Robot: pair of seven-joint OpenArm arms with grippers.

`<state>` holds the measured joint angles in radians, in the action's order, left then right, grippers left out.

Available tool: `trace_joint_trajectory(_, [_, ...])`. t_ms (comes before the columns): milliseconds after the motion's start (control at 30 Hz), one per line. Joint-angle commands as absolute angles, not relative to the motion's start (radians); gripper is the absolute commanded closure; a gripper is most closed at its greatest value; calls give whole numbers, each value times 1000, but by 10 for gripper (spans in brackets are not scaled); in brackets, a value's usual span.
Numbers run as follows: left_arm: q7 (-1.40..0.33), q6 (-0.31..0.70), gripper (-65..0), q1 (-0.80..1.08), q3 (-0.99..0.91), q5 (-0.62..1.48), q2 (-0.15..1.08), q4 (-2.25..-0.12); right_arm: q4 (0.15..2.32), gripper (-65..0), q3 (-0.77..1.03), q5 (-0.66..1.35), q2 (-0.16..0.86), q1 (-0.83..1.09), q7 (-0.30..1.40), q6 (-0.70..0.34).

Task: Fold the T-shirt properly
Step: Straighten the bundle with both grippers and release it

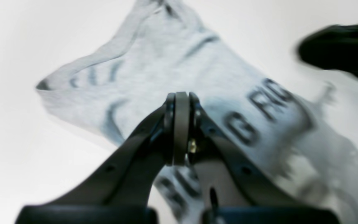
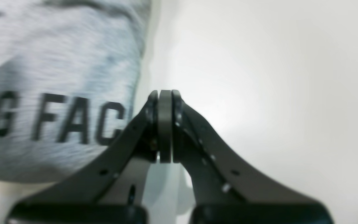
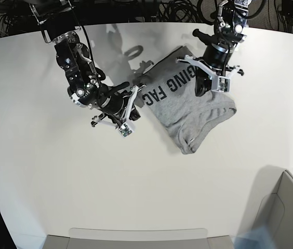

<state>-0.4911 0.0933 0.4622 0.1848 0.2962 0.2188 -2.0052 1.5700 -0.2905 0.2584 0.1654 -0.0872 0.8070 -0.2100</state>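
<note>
Starting at the left of the base view, your right hand [image 3: 136,101] is hovering over the white desk [image 3: 42,171], just beside the left edge of the T-shirt [image 3: 188,111]. In the right wrist view that hand [image 2: 165,93] is showing its jaws pressed fully together with nothing between them, and the bare desk [image 2: 259,77] is lying past the tips. The T-shirt [image 2: 57,62] is filling the left part of that view, with black block letters running across the grey cloth up to the hand's left jaw.

Moving right, the T-shirt is lying in a rumpled, partly folded heap near the middle of the desk's far half, lettered side up, with a curved hem or sleeve edge at its lower right.

Further right, your left hand [image 3: 209,85] is sitting over the upper right part of the garment. In the left wrist view this hand [image 1: 181,95] is also closed tight, pads meeting, gripping no cloth. The T-shirt [image 1: 166,71] is spreading out beneath and beyond it, blurred, with dark lettering to the right of the jaws. A dark blurred shape [image 1: 340,49] is showing at the upper right; you cannot tell what it is.
</note>
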Motion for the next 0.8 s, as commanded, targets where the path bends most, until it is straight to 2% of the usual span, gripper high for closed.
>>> trace_joint_trajectory(0, [-470,102,0,476,213,302,225,-2025,1580,-5,-297,268,160,-108,785,-214])
trace_joint_trajectory(167, [-473,104,0,518,338,297,226,-2011,1566,-5,-305,268,156,-73,785,-214])
trace_joint_trajectory(300, [-573,104,0,507,380,297,252,-1962,1566,-5,-308,268,154,-33,786,-214])
trace_joint_trajectory(500, [-602,101,0,449,278,251,260,-1851,1557,-5,-410,268,153,-15,785,-214])
trace_joint_trajectory(600, [-601,101,0,424,213,225,265,-1788,1523,-5,-449,268,120,-36,783,-214])
trace_joint_trajectory(767, [-601,101,0,432,114,228,266,-1842,1570,-5,-449,268,120,-35,783,-213])
